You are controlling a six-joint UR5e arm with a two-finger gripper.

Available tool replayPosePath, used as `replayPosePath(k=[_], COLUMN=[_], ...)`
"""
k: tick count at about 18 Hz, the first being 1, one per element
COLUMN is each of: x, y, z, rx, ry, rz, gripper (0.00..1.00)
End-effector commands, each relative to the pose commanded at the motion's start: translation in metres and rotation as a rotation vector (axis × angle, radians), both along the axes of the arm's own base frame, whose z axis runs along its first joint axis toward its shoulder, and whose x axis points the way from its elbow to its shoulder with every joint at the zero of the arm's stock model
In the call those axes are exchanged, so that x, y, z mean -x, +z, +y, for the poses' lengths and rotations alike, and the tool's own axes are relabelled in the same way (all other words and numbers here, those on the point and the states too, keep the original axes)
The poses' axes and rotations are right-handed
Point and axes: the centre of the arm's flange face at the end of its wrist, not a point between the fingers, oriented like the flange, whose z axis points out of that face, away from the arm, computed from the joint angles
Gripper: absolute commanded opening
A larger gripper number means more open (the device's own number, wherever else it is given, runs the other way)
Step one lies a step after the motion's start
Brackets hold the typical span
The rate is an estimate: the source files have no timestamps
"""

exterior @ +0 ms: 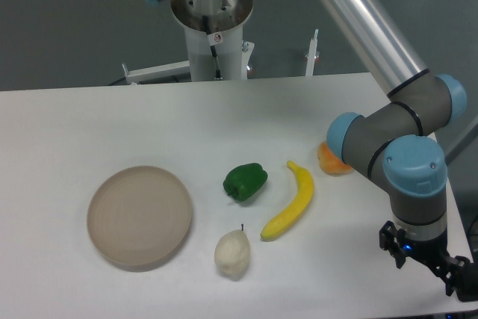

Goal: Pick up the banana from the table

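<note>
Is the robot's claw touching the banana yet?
Apart. The fixed camera shows the gripper near the table's right front edge, with bare white tabletop plainly between it and the banana.

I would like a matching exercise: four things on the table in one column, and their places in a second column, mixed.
Things:
1. banana
2. pepper
3. pear
4. plate

Places:
A. far left on the table
B. nearest the front edge
C. between pepper and the arm
D. between plate and banana

Pairs: 1-C, 2-D, 3-B, 4-A
</note>
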Motion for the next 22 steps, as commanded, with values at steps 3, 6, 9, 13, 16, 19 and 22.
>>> replayPosePath(k=[3,6,9,13,16,19,22], x=[0.000,-0.001,-0.004,-0.016,-0.034,-0.050,-0.065], y=[0.000,-0.002,0.000,0.010,0.017,0.014,0.013], z=[0.000,0.000,-0.001,-0.008,-0.024,-0.042,-0.067], rx=[-0.004,-0.002,-0.006,0.023,0.070,0.123,0.114], ry=[-0.002,-0.001,0.008,0.029,0.035,0.085,0.098], rz=[-0.002,-0.006,-0.011,-0.051,-0.116,-0.211,-0.308], gripper=[1.00,1.00,1.00,1.00,1.00,1.00,1.00])
